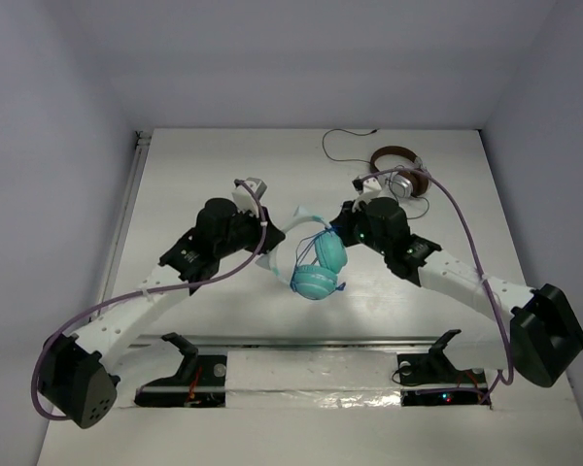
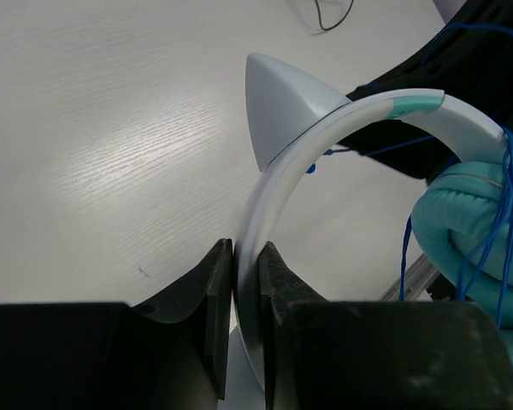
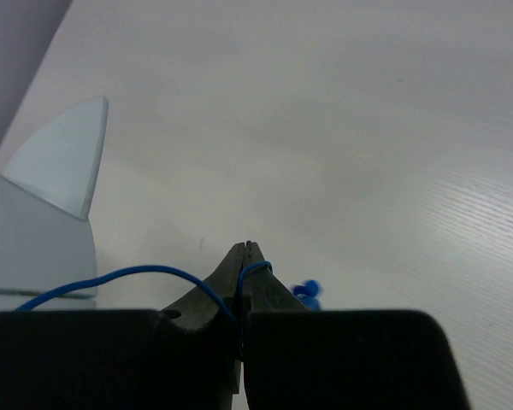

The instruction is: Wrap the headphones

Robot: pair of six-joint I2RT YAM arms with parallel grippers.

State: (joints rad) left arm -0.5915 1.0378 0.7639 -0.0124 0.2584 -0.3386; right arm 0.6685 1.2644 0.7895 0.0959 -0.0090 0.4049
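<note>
The teal headphones hang above the table's middle, between both arms. My left gripper is shut on the white headband, just below one of its ear-like points. A teal ear cup hangs at the right with blue cable wound over it in several strands. In the right wrist view my right gripper is shut on the thin blue cable, which loops out to the left. The cable's blue tip dangles just beside the fingers. A white ear point shows at left.
Brown-and-silver headphones lie at the back right of the table, their dark cable trailing left towards the back wall. A metal rail runs along the near edge between the arm bases. Grey walls close in the left, right and back.
</note>
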